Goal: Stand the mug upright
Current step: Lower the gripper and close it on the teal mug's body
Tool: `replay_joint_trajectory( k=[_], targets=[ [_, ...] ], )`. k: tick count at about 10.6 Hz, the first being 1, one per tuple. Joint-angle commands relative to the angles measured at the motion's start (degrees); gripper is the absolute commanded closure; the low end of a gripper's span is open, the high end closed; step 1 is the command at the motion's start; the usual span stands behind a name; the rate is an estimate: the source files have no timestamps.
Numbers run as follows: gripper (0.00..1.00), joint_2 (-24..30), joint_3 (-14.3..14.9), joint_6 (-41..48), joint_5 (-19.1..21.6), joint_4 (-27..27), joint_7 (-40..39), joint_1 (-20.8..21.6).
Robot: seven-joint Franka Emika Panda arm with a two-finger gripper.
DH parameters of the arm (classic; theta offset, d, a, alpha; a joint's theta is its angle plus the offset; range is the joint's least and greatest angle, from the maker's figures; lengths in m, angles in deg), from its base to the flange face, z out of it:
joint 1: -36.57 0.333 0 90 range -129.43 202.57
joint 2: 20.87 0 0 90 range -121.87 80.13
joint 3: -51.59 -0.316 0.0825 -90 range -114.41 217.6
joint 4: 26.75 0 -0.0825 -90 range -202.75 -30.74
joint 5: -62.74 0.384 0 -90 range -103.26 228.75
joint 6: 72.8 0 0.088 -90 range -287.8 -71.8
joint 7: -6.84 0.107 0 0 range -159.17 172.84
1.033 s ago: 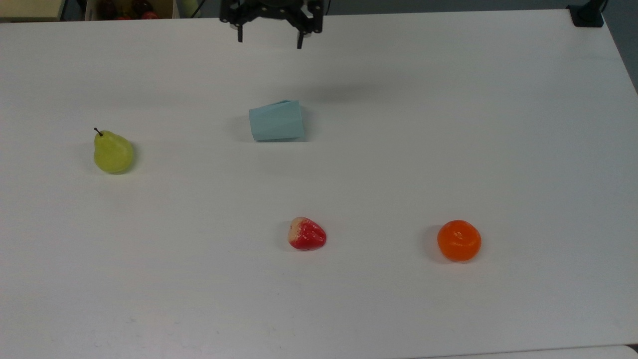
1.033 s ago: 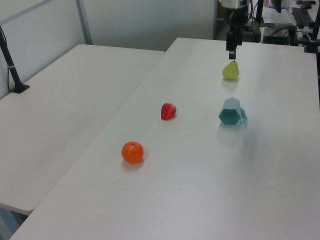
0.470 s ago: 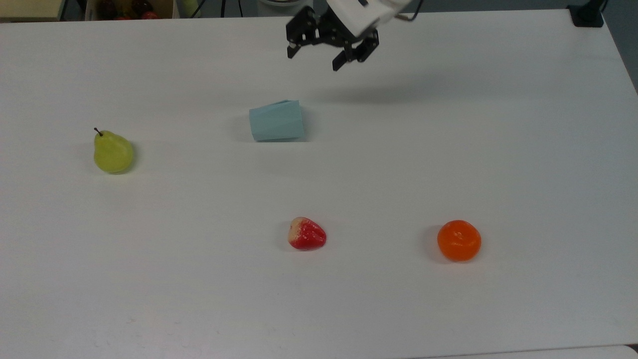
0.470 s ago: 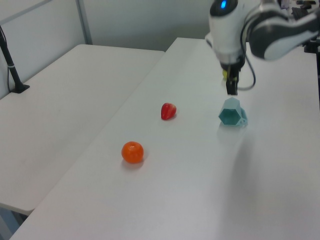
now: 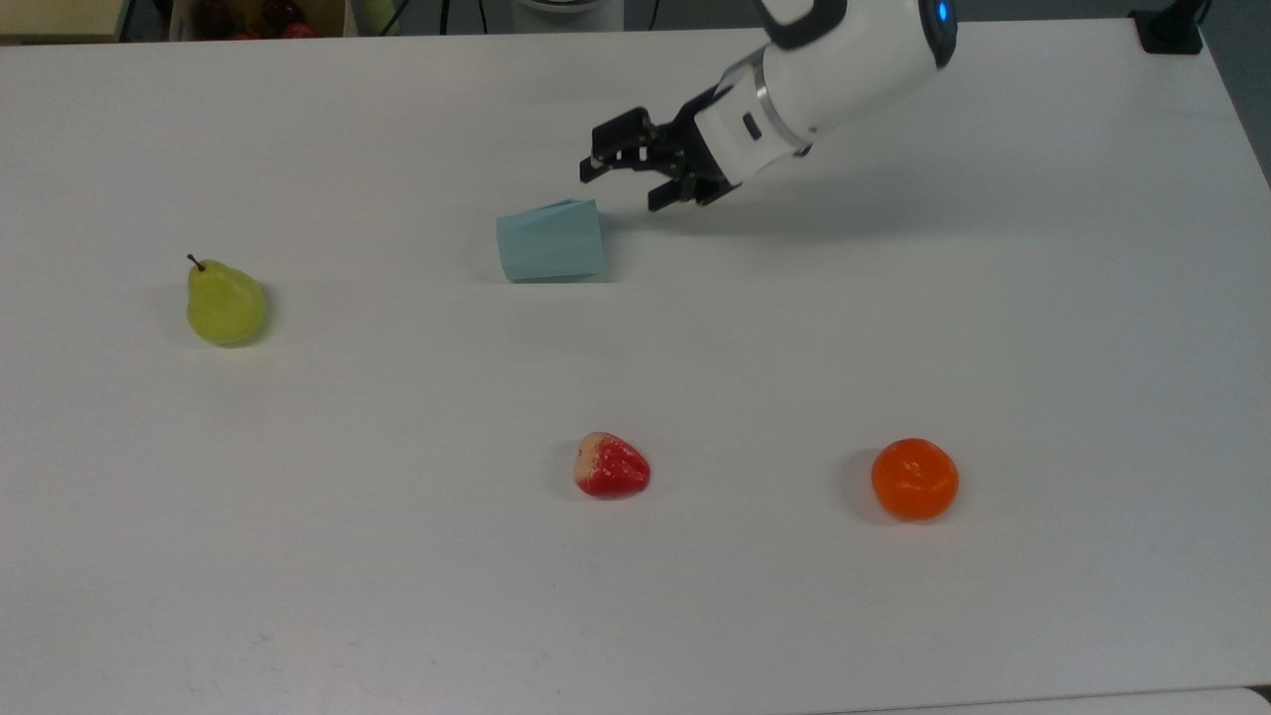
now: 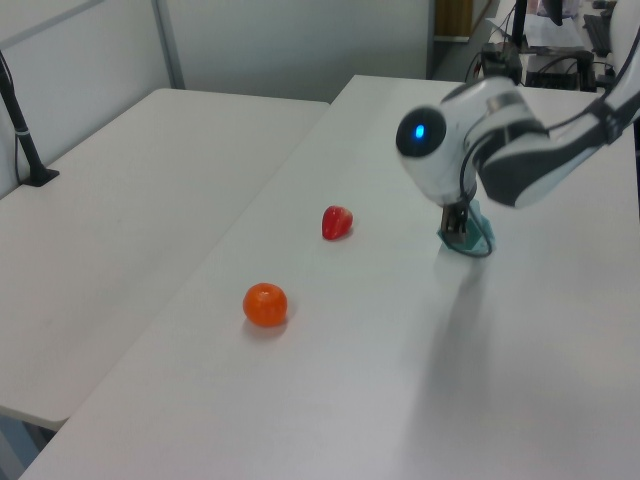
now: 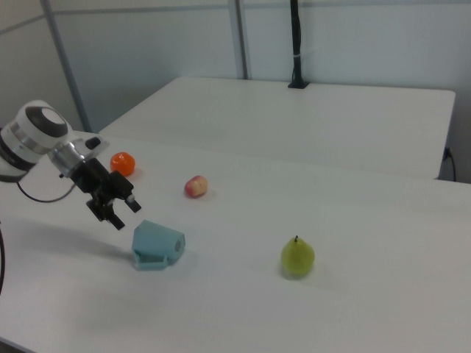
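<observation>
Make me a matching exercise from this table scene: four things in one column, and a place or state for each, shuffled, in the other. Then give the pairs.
Things:
1. mug
2. gripper
3. pear
4. orange

Places or states:
A. farthest toward the top view's left
B. lying on its side
C. open, hovering just beyond the mug toward the top view's right
D. toward the top view's right of the strawberry

Pairs: 1-B, 2-C, 3-A, 4-D
</observation>
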Motion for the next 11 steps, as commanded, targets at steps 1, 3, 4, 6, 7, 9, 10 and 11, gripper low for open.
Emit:
replay_joint_trajectory(
  k=[1, 3, 4, 6, 7, 9, 10, 11],
  targets=[
    [0.12, -4.6, 0.6, 1.2, -6.3, 0.7, 4.5, 0.3],
    [0.26, -4.8, 0.8, 2.3, -6.5, 0.6, 4.4, -0.5],
    [0.35, -4.9, 0.9, 2.9, -7.3, 0.6, 4.3, -1.2],
    [0.62, -4.8, 0.9, 4.2, -7.4, 0.7, 3.4, -2.5],
    [0.78, -4.7, 0.9, 4.6, -7.4, 0.8, 2.0, -3.3],
    [0.99, -4.1, 0.9, 4.8, -7.4, 1.0, 0.7, -4.1],
    [1.0, -3.2, 0.9, 5.4, -7.0, 1.1, -0.5, -4.7],
    [1.0, -2.6, 0.9, 6.4, -6.7, 2.2, -2.4, -5.1]
  ],
)
